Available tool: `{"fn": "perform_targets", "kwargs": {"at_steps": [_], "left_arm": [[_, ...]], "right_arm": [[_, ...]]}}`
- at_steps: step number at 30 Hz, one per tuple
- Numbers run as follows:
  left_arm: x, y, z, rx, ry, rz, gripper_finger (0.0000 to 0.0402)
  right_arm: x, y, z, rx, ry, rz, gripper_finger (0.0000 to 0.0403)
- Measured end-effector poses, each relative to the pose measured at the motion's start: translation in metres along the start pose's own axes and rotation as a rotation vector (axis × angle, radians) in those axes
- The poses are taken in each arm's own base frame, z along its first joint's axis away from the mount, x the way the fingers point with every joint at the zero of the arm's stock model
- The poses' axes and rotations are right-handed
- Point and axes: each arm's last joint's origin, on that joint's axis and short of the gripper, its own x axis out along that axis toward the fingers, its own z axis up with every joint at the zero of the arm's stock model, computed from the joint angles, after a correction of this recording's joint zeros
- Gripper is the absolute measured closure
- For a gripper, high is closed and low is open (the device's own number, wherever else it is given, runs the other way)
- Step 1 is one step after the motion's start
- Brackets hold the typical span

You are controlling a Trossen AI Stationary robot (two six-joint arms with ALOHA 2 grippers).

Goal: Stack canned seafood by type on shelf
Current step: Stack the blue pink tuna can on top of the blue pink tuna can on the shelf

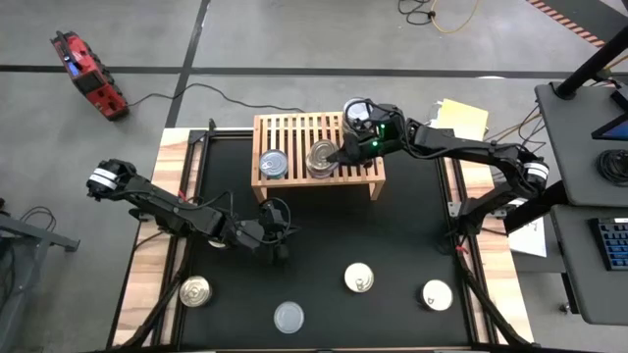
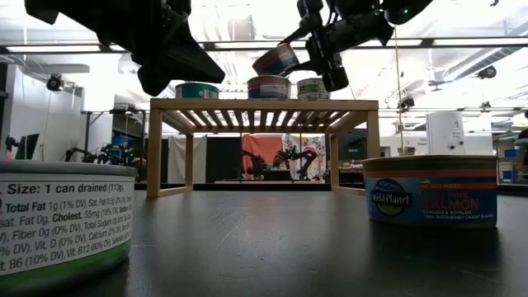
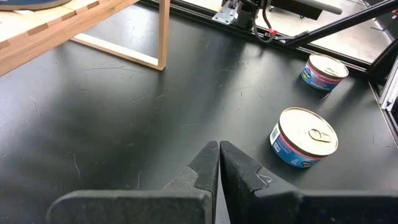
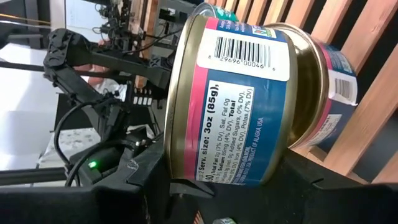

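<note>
One can (image 4: 249, 99) sits clamped in the right gripper (image 1: 345, 149) above the shelf (image 1: 294, 127).

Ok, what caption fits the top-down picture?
Right end effector holds a can over the shelf; left end effector waits.

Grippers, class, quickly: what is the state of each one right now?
Left gripper: closed, empty, above the table.
Right gripper: closed on a can, tilted over a can on the shelf.
</note>
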Motion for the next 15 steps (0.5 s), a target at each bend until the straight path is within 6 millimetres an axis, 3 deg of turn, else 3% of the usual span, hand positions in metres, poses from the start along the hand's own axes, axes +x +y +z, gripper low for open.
{"fn": "perform_targets", "kwargs": {"at_steps": [3,9,15], "left_arm": [[0.0000,0.0000,0.0000,-0.002,0.000,0.000,0.0401],[0.0001,0.0000,-0.0001,-0.002,0.000,0.001,0.0401],[0.0001,0.0001,0.0000,-0.002,-0.001,0.003,0.0401]], "right_arm": [[0.0000,-0.0001,0.0003,0.007,-0.010,-0.004,0.0208],[-0.0003,0.0004,0.0007,0.016,-0.011,-0.003,0.0151],[-0.0004,0.0000,0.0015,0.028,-0.036,-0.016,0.0140]]}}
